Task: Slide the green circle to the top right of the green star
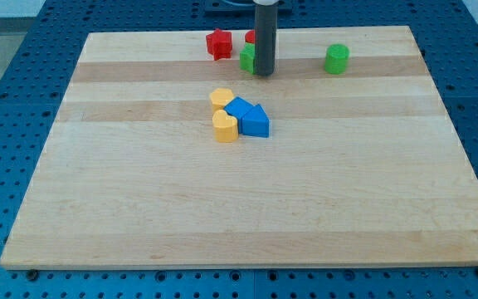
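Note:
The green circle (336,59) stands near the view's top, right of centre. A second green block (246,58), probably the green star, is partly hidden behind my rod at the top centre. My tip (264,74) rests on the board right beside this block, on its right, and well to the left of the green circle.
A red star (218,44) sits left of the rod near the board's top edge. Another red block (251,37) peeks out behind the rod. Two yellow blocks (221,98) (225,126) and two blue blocks (238,108) (256,123) cluster below the tip.

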Controlling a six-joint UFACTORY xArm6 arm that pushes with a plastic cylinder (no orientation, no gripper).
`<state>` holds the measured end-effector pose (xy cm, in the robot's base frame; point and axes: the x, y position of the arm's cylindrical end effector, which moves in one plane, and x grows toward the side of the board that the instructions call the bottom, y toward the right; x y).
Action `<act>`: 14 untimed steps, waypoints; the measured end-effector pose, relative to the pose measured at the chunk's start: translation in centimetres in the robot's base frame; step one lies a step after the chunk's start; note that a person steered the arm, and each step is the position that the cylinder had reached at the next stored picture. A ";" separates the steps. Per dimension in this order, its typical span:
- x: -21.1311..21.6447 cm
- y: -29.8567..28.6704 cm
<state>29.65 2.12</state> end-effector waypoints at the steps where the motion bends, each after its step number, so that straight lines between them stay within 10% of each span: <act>1: -0.5 -0.9; 7: 1.2 15.2; 14: -4.6 9.1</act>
<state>25.06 11.19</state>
